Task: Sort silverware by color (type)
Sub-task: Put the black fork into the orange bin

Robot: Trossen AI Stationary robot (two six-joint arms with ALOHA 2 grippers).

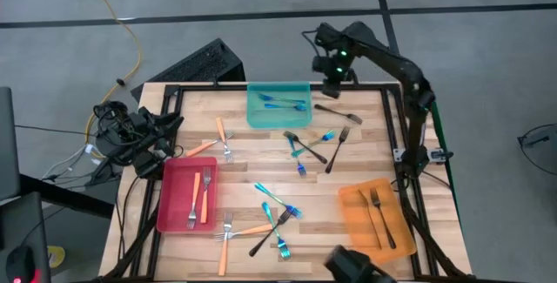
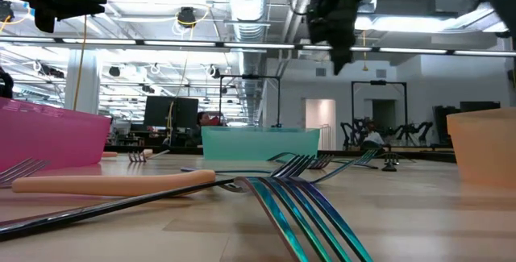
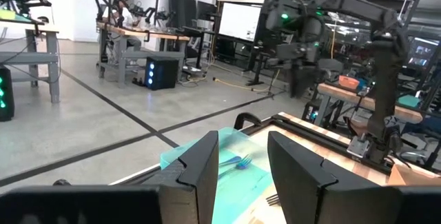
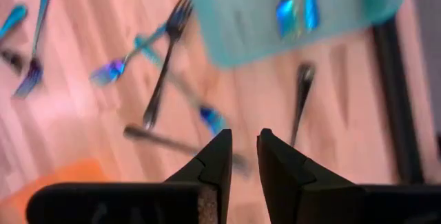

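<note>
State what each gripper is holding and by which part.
Nothing is held. The right gripper hangs empty above the table by the teal tray; the left gripper is open and empty.

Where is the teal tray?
In the high view, the teal tray sits at the table's far edge, mid-width, holding blue forks, left of the right claw.

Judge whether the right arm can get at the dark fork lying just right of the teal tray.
Probably yes. The right gripper hangs above the table's far edge, nothing in its fingers, and the dark fork lies flat on bare wood beside the teal tray, with nothing lying over it.
</note>
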